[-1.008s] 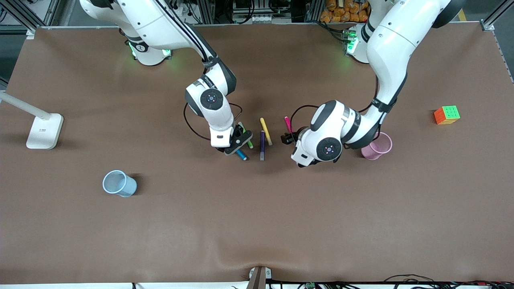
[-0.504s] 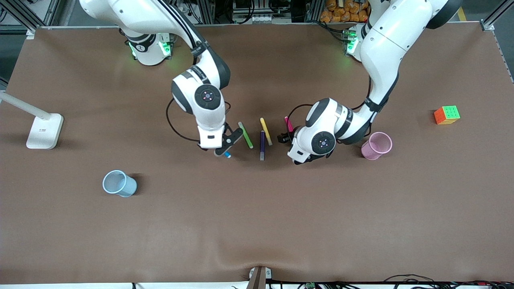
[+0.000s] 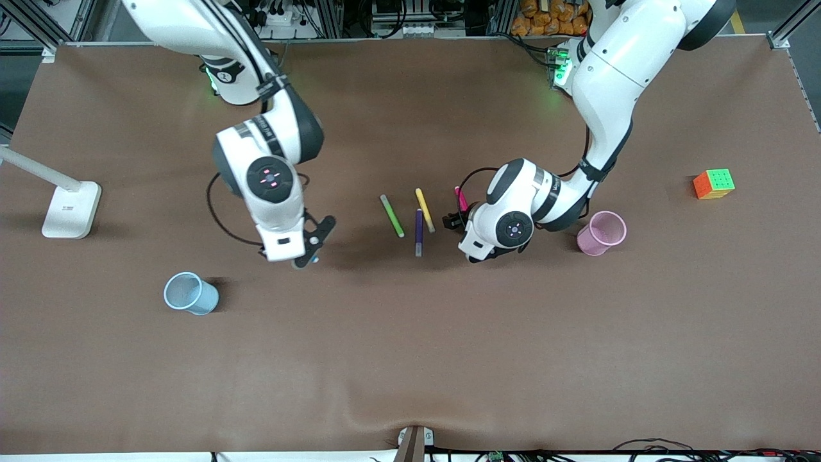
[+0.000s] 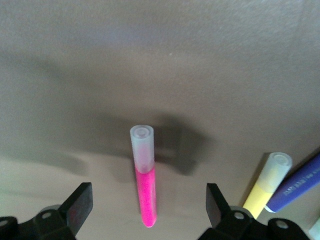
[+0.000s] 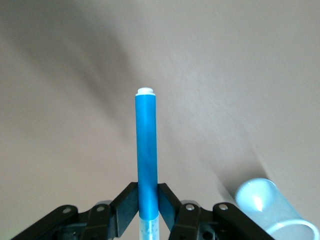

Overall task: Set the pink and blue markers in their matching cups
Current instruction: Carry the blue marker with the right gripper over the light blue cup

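Brown table [image 3: 410,359] runs wall to wall, bare along its near edge. Nearest the front camera stands the blue cup [image 3: 190,293], upright toward the right arm's end, its mouth up; what it holds, if anything, cannot be told. Up at about two o'clock from it the right gripper [image 3: 306,246] hangs over bare table between that cup and the pen row, jaws clamped narrow on the blue marker [image 5: 147,155]; in the right wrist view the marker stands out straight from between the fingers [image 5: 129,202], with the cup [image 5: 272,207] lying off to one side.

Farther back, toward the left arm's end, the pink cup [image 3: 601,233] stands upright, nothing visible inside. Just beside it, toward the middle, the left gripper [image 4: 145,205] sits low over the pink marker [image 4: 144,175], jaws wide and astride it without touching; the marker lies flat on the table.

Beside that marker lie the purple pen [image 3: 419,232], the yellow pen [image 3: 424,210] and the green pen [image 3: 392,215], all apart. A cube [image 3: 713,183] sits at two o'clock from the pink cup; a white lamp base [image 3: 70,208] stands at the right arm's end.
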### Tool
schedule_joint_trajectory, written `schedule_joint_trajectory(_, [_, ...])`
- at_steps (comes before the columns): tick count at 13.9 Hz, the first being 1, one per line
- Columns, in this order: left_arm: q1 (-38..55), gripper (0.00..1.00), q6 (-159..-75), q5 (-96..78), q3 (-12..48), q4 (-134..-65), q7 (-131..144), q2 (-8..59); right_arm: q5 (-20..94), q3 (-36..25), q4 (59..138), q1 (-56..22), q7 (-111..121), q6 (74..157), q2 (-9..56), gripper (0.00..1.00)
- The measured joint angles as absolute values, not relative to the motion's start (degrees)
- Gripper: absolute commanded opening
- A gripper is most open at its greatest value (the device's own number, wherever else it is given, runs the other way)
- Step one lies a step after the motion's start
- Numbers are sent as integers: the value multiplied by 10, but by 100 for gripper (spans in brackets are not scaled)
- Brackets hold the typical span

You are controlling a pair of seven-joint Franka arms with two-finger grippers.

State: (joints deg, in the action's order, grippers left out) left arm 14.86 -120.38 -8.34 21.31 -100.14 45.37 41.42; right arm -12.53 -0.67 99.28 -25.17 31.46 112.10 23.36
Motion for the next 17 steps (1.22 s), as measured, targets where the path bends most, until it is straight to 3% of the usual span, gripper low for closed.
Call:
schedule_joint_trajectory(8, [148,77,-1205,-83,209,-1005,454,422,-234,-7,986,-159,476,1088,233,0])
schedule_joint_trajectory(10, [148,67,-1205,-83,207,-1005,454,422,-273,-8,986,-139,489,1088,233,0])
schedule_joint_trajectory(14, [147,62,-1206,-83,206,-1004,454,422,-312,-8,986,-110,490,1088,235,0])
schedule_joint_trajectory(17, [147,33,-1206,-83,207,-1003,454,422,-346,-7,986,-94,491,1098,240,0])
